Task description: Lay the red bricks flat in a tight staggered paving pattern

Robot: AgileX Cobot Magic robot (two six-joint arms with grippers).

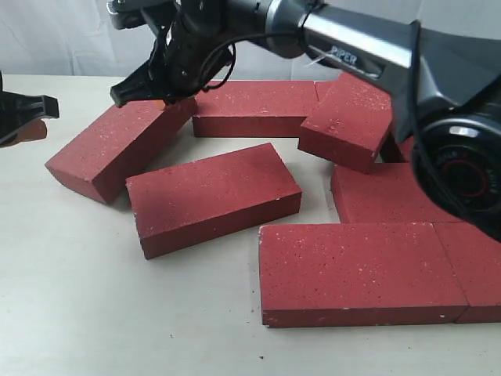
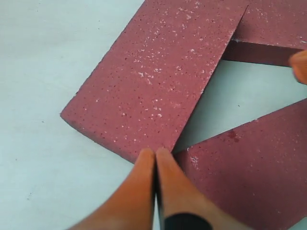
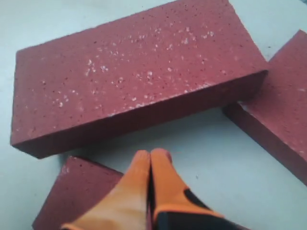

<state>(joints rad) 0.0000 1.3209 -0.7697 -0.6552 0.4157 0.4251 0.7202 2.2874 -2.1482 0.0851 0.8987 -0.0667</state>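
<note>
My right gripper (image 3: 151, 155), left gripper (image 2: 154, 152): both pinched shut, empty. Skewed brick (image 3: 134, 81) just ahead of right, long axis crosswise; left faces its corner.

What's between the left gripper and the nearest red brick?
Only bare table. The exterior view shows the left gripper standing off the leftmost red brick, with nothing in the gap.
</note>
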